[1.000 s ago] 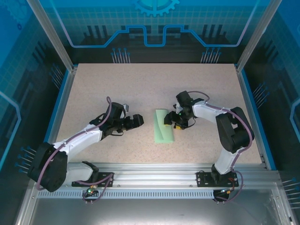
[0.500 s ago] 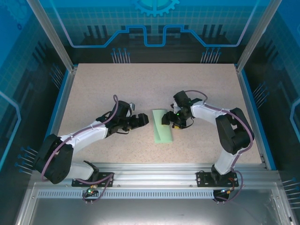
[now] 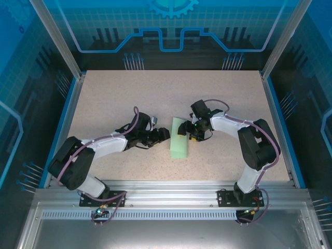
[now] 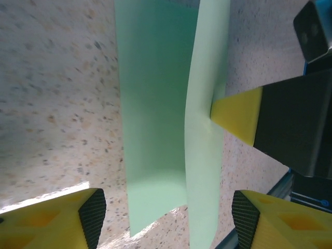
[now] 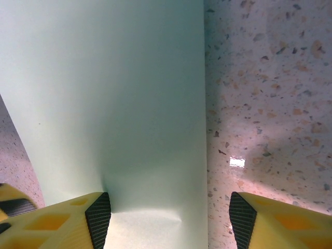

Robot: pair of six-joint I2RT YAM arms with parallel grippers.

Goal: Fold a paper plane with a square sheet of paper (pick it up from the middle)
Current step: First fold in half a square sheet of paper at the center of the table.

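**Folded green sheet between two open hands**

One sheet of paper (image 3: 179, 148), plain pale mint green, folded into a long narrow strip. Lying near the middle of the counter (image 3: 155, 93), long side running away from the arm bases, between the two hands. In the left wrist view, one long flap of the sheet (image 4: 153, 104) flat on the counter (image 4: 52, 104), the other raised and slightly bowed along the crease.

Left hand (image 3: 166, 135) just beside the strip's left edge. Jaws spread wide (image 4: 168, 220), the near end of the strip between the two yellow fingers, neither finger seen pressing on it; nothing gripped.

Right hand (image 3: 185, 129) over the strip's far right part. Jaws apart (image 5: 168, 218), one finger low over the paper (image 5: 104, 104), the other over bare counter (image 5: 270, 78); nothing clamped between them. One yellow fingertip (image 4: 236, 116) of this hand touching the outer edge of the raised flap.

Counter beige, speckled with dark and orange flecks, glossy enough to catch a small glare. Blue edging along both sides, a metal rail (image 3: 171, 189) at the near edge carrying the bases.

Two arms: left arm (image 3: 98, 148) and right arm (image 3: 233, 124), white shells with black joints, purple cables looped along each.

Around it all, blue-tinted panels (image 3: 171, 26) printed with circuit-like lines and part of a gear outline (image 3: 174, 6), held by silver frame posts (image 3: 57, 39).
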